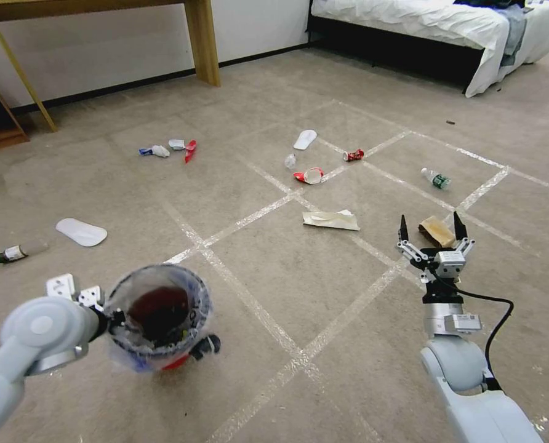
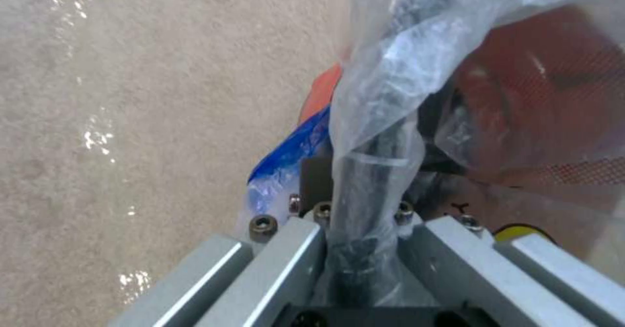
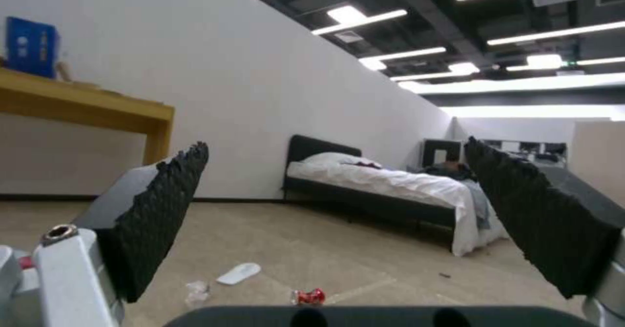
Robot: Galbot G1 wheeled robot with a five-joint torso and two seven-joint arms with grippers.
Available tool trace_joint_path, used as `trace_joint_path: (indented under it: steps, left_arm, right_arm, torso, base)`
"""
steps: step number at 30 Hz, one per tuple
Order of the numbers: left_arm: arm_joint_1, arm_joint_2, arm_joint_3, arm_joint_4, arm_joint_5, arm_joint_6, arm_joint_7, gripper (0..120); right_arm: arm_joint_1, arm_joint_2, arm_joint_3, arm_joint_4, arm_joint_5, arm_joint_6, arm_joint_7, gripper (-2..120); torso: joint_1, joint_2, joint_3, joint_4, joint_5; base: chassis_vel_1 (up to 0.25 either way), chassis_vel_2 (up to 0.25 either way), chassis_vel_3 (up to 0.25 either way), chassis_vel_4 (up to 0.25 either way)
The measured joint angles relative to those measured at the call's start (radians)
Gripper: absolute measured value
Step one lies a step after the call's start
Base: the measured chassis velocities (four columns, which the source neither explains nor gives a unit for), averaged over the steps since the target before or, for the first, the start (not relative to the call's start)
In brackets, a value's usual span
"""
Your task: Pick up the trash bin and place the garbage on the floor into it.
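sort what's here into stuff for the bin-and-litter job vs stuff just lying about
For the job:
- trash bin, held up by the left gripper
- right gripper, open, above the crumpled brown paper bag
- folded white paper
- crushed red can
- crushed cup
- clear bottle

Just there:
- bed
- wooden table leg

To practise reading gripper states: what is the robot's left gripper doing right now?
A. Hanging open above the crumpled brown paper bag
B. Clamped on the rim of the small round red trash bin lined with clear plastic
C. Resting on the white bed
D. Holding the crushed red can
B: the left gripper is shut on the plastic-lined rim of the trash bin, with its fingers pinching the bag.
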Motion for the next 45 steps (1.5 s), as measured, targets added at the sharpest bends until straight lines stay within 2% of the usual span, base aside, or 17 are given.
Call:
trace_joint_path:
  steps: [7, 13, 16, 17, 20, 24, 27, 29, 30, 31, 33, 35, 36, 37, 38, 41, 45]
  left_arm:
    - [0.01, -0.035, -0.044, -0.024, 0.0, -0.005, -0.014, 0]
    - [0.043, -0.063, -0.098, -0.073, -0.005, 0.0, -0.039, 0]
    - [0.087, -0.084, -0.148, -0.1, -0.005, 0.006, -0.043, 0]
    - [0.087, -0.084, -0.148, -0.1, -0.005, 0.006, -0.043, 0]
    - [0.154, -0.103, -0.203, -0.126, 0.006, 0.019, -0.042, 0]
    - [0.196, -0.124, -0.237, -0.143, 0.013, 0.021, -0.035, 0]
    - [0.245, -0.174, -0.271, -0.174, 0.029, 0.021, -0.031, 0]
    - [0.247, -0.177, -0.273, -0.175, 0.03, 0.021, -0.031, 0]
    - [0.266, -0.209, -0.284, -0.179, 0.044, 0.021, -0.031, 0]
    - [0.266, -0.209, -0.284, -0.179, 0.044, 0.021, -0.031, 0]
    - [0.288, -0.25, -0.294, -0.179, 0.068, 0.021, -0.022, 0]
    - [0.29, -0.254, -0.295, -0.179, 0.072, 0.021, -0.02, 0]
    - [0.306, -0.283, -0.296, -0.178, 0.098, 0.021, 0.001, 0]
    - [0.306, -0.283, -0.296, -0.178, 0.098, 0.021, 0.001, 0]
    - [0.318, -0.304, -0.296, -0.178, 0.131, 0.021, 0.03, 0]
    - [0.318, -0.317, -0.293, -0.173, 0.15, 0.021, 0.056, 0]
    - [0.299, -0.315, -0.276, -0.17, 0.157, 0.021, 0.065, 0]
  right_arm:
    - [-0.033, 0.045, 0.026, 0.019, -0.004, 0.01, 0.014, 100]
    - [-0.044, 0.08, 0.033, 0.038, -0.003, 0.011, 0.019, 100]
    - [-0.052, 0.104, 0.038, 0.045, -0.008, 0.011, 0.027, 100]
    - [-0.052, 0.104, 0.038, 0.045, -0.008, 0.011, 0.027, 100]
    - [-0.065, 0.128, 0.044, 0.055, -0.015, 0.011, 0.032, 100]
    - [-0.075, 0.141, 0.044, 0.066, -0.023, 0.009, 0.032, 100]
    - [-0.084, 0.153, 0.041, 0.081, -0.028, 0.006, 0.031, 100]
    - [-0.085, 0.154, 0.041, 0.082, -0.028, 0.006, 0.031, 100]
    - [-0.09, 0.161, 0.042, 0.083, -0.027, 0.006, 0.027, 100]
    - [-0.09, 0.161, 0.042, 0.083, -0.027, 0.006, 0.027, 100]
    - [-0.105, 0.172, 0.045, 0.083, -0.027, 0.006, 0.018, 100]
    - [-0.108, 0.173, 0.045, 0.083, -0.028, 0.006, 0.017, 100]
    - [-0.121, 0.179, 0.045, 0.082, -0.034, 0.013, 0.012, 100]
    - [-0.121, 0.179, 0.045, 0.082, -0.034, 0.013, 0.012, 100]
    - [-0.133, 0.188, 0.047, 0.08, -0.052, 0.026, 0.006, 100]
    - [-0.144, 0.199, 0.048, 0.08, -0.068, 0.033, 0.0, 100]
    - [-0.148, 0.202, 0.051, 0.082, -0.074, 0.034, -0.002, 100]
  torso:
    - [0.0, 0.0, 0.0, -0.0002, -0.0002]
    - [0.0, 0.0, 0.0, -0.0001, -0.0001]
    - [0.0, 0.0, 0.0, -0.0002, -0.0001]
    - [0.0, 0.0, 0.0, -0.0002, -0.0001]
    - [0.0, 0.0, 0.0, -0.0001, -0.0002]
    - [0.0, 0.0, 0.0, 0.0, -0.0001]
    - [0.0, 0.0, 0.0, -0.0002, -0.0001]
    - [0.0, 0.0, 0.0, -0.0002, -0.0001]
    - [0.0, 0.0, 0.0, -0.0001, -0.0001]
    - [0.0, 0.0, 0.0, -0.0001, -0.0001]
    - [0.0, 0.0, 0.0, 0.0, -0.0002]
    - [0.0, 0.0, 0.0, 0.0, -0.0001]
    - [0.0, 0.0, 0.0, -0.0001, -0.0001]
    - [0.0, 0.0, 0.0, -0.0001, -0.0001]
    - [0.0, 0.0, 0.0, -0.0001, -0.0001]
    - [0.0, 0.0, 0.0, -0.0001, -0.0001]
    - [0.0, 0.0, 0.0, -0.0001, -0.0001]
  base:
    - [0.0, 0.0, 0.0, 0.0]
    - [0.0, 0.0, 0.0, 0.0]
    - [0.0, 0.0, 0.0, 0.0]
    - [0.0, 0.0, 0.0, 0.0]
    - [0.0, 0.0, 0.0, 0.0]
    - [0.0, 0.0, 0.0, 0.0]
    - [0.0, 0.0, 0.0, 0.0]
    - [0.0, 0.0, 0.0, 0.0]
    - [0.0, 0.0, 0.0, 0.0]
    - [0.0, 0.0, 0.0, 0.0]
    - [0.0, 0.0, 0.0, 0.0]
    - [0.0, 0.0, 0.0, 0.0]
    - [0.0, 0.0, 0.0, 0.0]
    - [0.0, 0.0, 0.0, 0.0]
    - [0.0, 0.0, 0.0, 0.0]
    - [0.0, 0.0, 0.0, 0.0]
    - [0.0, 0.0, 0.0, 0.0]
